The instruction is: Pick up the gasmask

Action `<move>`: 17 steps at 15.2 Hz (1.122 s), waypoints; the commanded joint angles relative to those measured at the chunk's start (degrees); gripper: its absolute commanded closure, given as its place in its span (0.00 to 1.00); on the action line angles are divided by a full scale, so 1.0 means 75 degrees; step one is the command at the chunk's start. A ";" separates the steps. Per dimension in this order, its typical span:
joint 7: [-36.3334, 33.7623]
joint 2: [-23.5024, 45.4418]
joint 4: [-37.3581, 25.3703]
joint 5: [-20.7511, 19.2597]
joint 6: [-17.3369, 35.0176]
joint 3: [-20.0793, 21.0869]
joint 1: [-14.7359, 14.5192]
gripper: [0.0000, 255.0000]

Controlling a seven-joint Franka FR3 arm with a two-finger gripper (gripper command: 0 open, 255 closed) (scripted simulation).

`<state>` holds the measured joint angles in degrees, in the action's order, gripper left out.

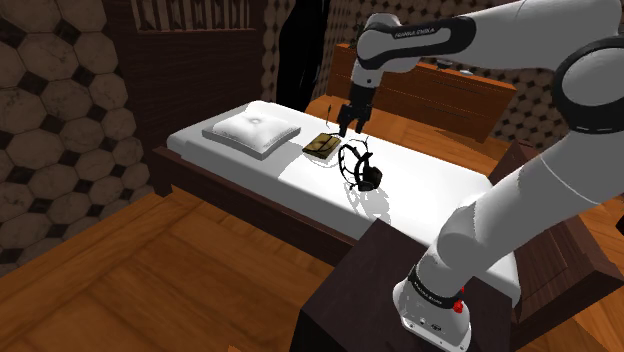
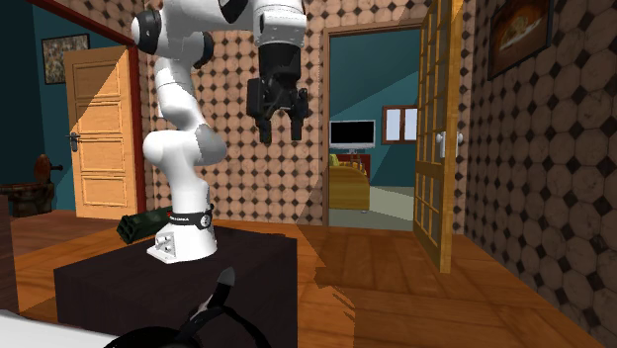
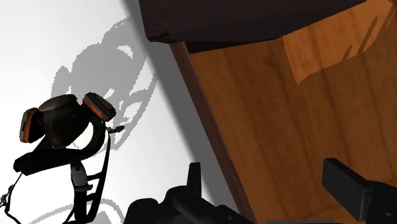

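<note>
The gasmask (image 1: 360, 168) is black with looping straps and lies on the white bed (image 1: 440, 190). In the wrist view the gasmask (image 3: 63, 124) shows two orange-rimmed filters and casts a shadow on the sheet. My gripper (image 1: 347, 128) hangs high over the bed's near edge, off to the mask's side. The gripper (image 2: 281, 133) is open with nothing between its fingers. In the wrist view the gripper (image 3: 270, 184) looks down past the bed's edge at the wooden floor, and the mask lies off to one side of the fingers.
A white pillow (image 1: 252, 132) rests at the bed's far end. The dark box stand (image 1: 370, 290) sits close against the bed's near side. A wooden dresser (image 1: 450, 95) stands behind the bed. An open wooden door (image 2: 435, 138) shows at the second exterior view's right.
</note>
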<state>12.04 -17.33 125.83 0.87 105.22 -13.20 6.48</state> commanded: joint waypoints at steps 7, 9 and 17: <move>0.1022 0.2134 -0.1232 0.0464 0.0427 -0.0758 0.0372 0.00; 0.1279 0.2706 -0.1627 0.0649 0.0459 -0.0893 0.0502 0.00; 0.2162 0.5092 -0.3586 0.1465 0.0271 -0.1148 0.1271 0.00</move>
<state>27.63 18.72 101.16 11.14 107.89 -21.70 15.20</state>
